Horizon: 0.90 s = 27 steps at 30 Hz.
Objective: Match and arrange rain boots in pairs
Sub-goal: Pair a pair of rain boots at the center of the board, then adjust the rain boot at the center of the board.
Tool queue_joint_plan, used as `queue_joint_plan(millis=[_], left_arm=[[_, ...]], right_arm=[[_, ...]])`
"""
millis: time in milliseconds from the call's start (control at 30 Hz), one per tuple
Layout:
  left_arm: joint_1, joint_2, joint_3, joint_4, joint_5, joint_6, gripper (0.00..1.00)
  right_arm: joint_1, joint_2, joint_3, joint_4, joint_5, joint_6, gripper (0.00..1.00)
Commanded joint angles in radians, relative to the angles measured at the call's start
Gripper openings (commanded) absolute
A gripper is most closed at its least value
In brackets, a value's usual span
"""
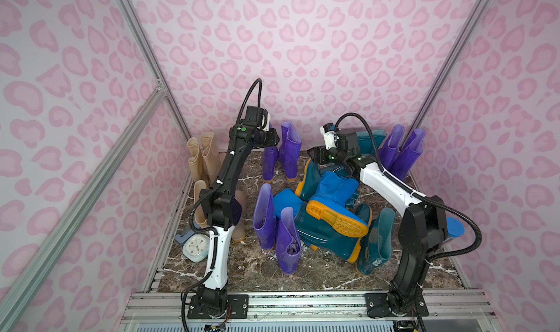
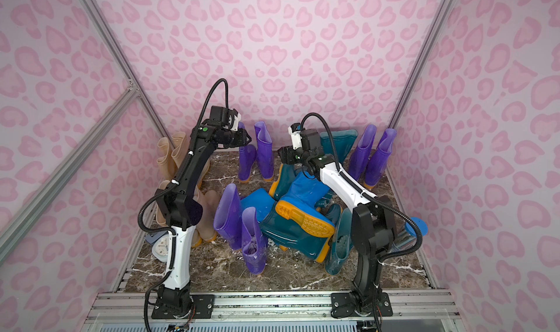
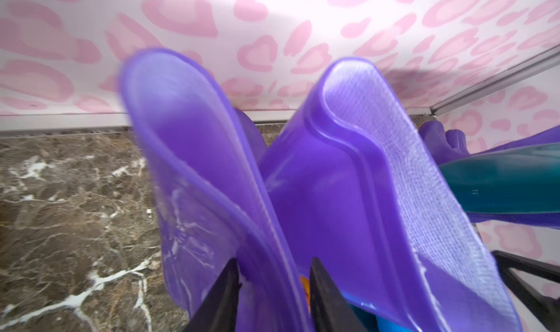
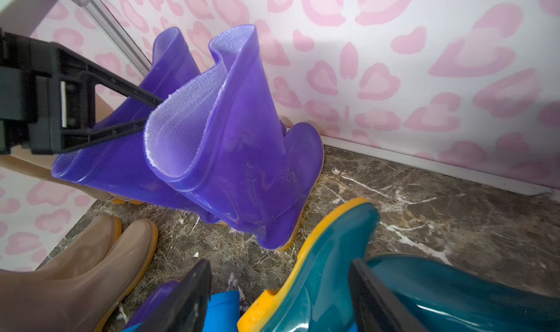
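Two purple rain boots (image 3: 194,151) (image 3: 348,169) stand upright side by side at the back wall, seen in both top views (image 1: 290,151) (image 2: 264,151). My left gripper (image 3: 274,285) (image 1: 272,139) is open, its fingers straddling the shaft rim of the left one of that pair without pinching it. My right gripper (image 4: 278,297) (image 1: 311,157) hangs open over a dark teal boot (image 4: 318,270) lying on its side. A bright blue boot (image 1: 330,191) lies sole up on the middle pile with other teal boots (image 1: 327,236).
Beige boots (image 1: 209,154) stand along the left wall. Purple pairs stand at the front middle (image 1: 265,218) and back right (image 1: 407,154). A pale alarm clock (image 1: 195,248) sits by the left arm's base. A teal boot (image 1: 375,242) stands near the right arm.
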Motion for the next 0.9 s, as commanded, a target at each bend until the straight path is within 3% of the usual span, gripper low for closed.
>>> queue_joint_plan(millis=[0, 133, 333, 500, 700, 800, 867], left_arm=[[0.019, -0.024, -0.002, 0.044, 0.056, -0.03, 0.47], [0.038, -0.029, -0.003, 0.039, 0.123, -0.05, 0.6], [0.043, -0.152, -0.028, -0.066, 0.114, 0.015, 0.64], [0.057, -0.369, -0.201, -0.06, 0.034, 0.058, 0.71], [0.073, -0.594, -0.468, -0.003, 0.05, 0.046, 0.71], [0.075, -0.685, -0.603, 0.038, 0.034, 0.04, 0.71], [0.076, -0.725, -0.672, 0.061, 0.031, 0.038, 0.71]], right_arm=[[-0.012, -0.022, -0.02, 0.024, 0.019, 0.003, 0.73], [-0.002, -0.005, -0.001, 0.009, 0.002, -0.02, 0.73], [0.102, 0.085, 0.096, -0.03, 0.005, -0.133, 0.75], [0.122, 0.174, 0.144, -0.018, 0.048, -0.086, 0.76], [0.135, 0.277, 0.231, 0.007, 0.021, -0.038, 0.75], [0.136, 0.324, 0.268, 0.025, -0.014, -0.017, 0.68], [0.136, 0.361, 0.315, 0.016, -0.045, -0.008, 0.55]])
